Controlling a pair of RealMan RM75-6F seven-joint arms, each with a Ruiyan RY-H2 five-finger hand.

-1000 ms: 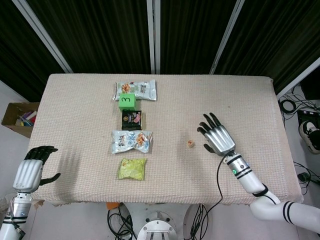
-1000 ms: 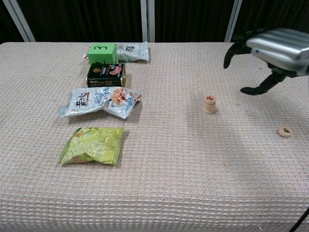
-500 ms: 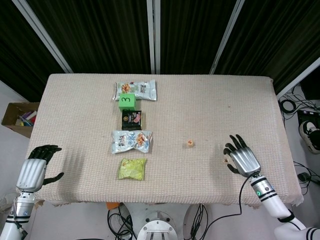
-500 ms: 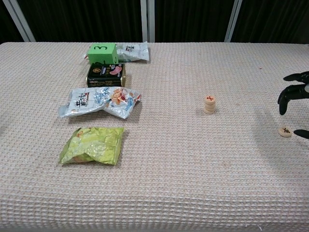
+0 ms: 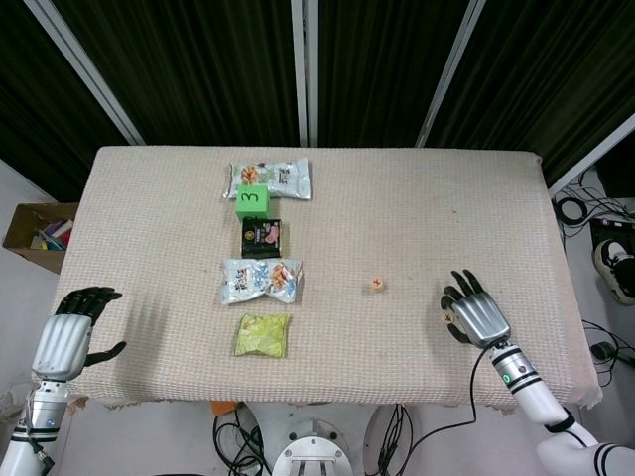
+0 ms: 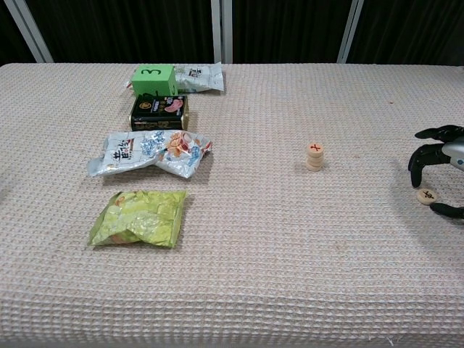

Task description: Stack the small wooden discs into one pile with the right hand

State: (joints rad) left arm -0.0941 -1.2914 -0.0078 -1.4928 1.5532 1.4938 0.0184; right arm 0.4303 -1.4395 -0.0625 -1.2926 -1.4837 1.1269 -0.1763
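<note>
Now that it has dropped lower, the right hand [image 6: 439, 168] arches spread fingers around the loose disc [image 6: 428, 195]; pile [image 6: 315, 156] unchanged.

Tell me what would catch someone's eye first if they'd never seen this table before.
Probably the right hand at the table's right edge, fingers curled over a lone wooden disc without visibly gripping it. Next, the small stack of discs standing alone mid-table. Then the column of items on the left: a green cube marked 3, a dark tin and snack packets.
</note>
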